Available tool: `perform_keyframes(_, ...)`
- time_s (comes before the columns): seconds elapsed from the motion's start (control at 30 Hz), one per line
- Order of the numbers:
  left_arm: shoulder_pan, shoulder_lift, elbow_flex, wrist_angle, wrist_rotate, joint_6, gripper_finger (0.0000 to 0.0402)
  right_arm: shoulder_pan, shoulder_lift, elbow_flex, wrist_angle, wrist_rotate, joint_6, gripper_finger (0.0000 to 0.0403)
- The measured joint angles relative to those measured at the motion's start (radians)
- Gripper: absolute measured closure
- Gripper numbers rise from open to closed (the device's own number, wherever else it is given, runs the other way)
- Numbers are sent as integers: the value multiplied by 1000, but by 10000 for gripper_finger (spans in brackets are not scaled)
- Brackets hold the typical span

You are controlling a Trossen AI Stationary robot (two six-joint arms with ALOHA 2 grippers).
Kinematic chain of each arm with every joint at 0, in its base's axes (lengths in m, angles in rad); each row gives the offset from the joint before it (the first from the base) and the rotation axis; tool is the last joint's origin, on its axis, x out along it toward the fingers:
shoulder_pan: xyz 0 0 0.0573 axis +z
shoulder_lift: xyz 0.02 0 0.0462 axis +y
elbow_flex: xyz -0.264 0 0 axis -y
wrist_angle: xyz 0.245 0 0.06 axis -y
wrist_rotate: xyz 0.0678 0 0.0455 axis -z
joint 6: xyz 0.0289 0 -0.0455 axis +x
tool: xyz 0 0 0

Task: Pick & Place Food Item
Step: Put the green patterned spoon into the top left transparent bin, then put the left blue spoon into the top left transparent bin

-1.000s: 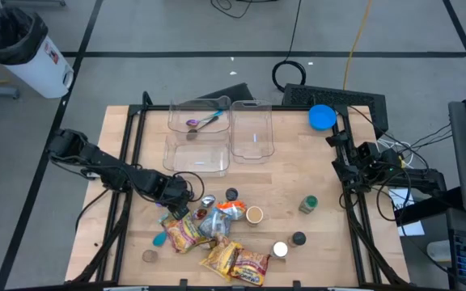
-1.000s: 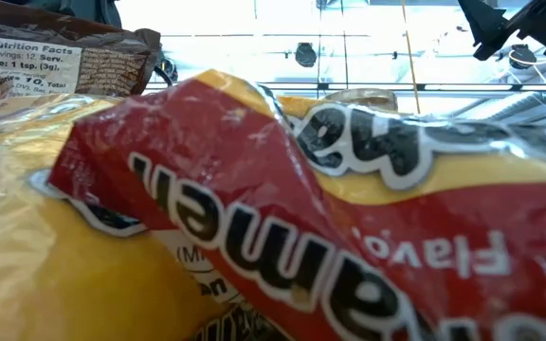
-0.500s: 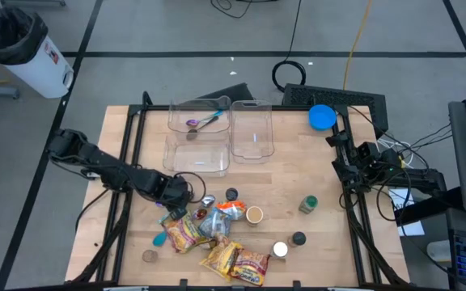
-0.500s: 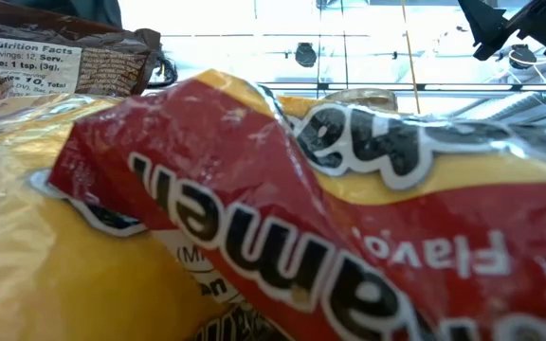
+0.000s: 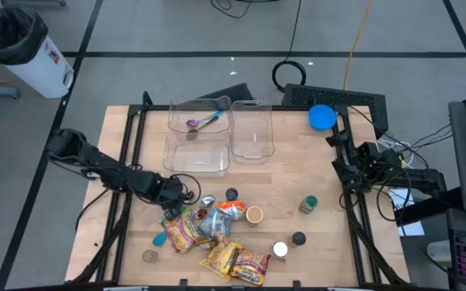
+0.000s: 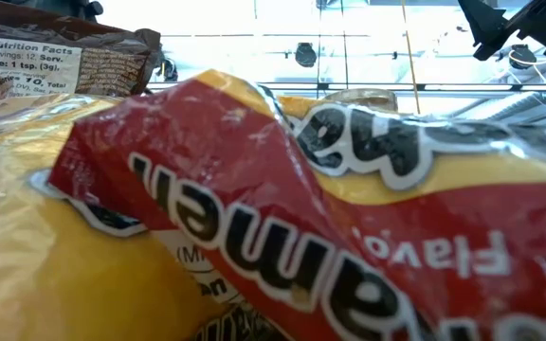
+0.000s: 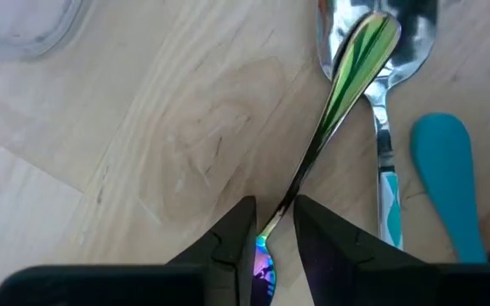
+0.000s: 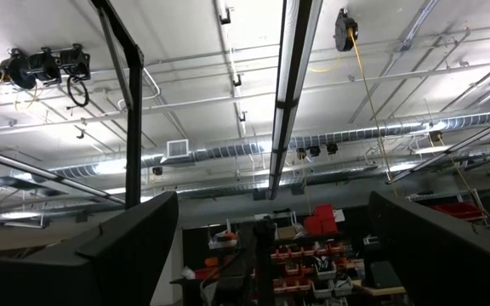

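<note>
Your left gripper [image 7: 272,223] is part open around the iridescent spoon [image 7: 347,93], low over the surface; it's thin, stiff and slippery, so hold the handle. The right gripper stays spread.

Low view: yellow-red ramen packet [image 6: 282,218] fills nearly whole frame, table behind hidden, print cut off at edges. Left wrist: iridescent spoon [image 7: 347,81] handle end in view beyond fingers. Pile items in high view small, but bags recognizable.
</note>
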Motion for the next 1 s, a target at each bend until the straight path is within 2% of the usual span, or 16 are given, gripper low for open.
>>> perform_keyframes(0.17, 0, -3, -31, 57, 7, 39, 323, 0, 0, 0, 0, 0, 0, 23)
perform_keyframes(0.37, 0, -2, -31, 62, 18, 41, 390, 0, 0, 0, 0, 0, 0, 23)
perform_keyframes(0.5, 0, 3, -17, 46, 17, 34, 388, 0, 0, 1, 0, 0, 0, 23)
perform_keyframes(1.0, 10, 9, 304, -151, -120, 154, 398, 0, 0, 1, 0, 0, 0, 23)
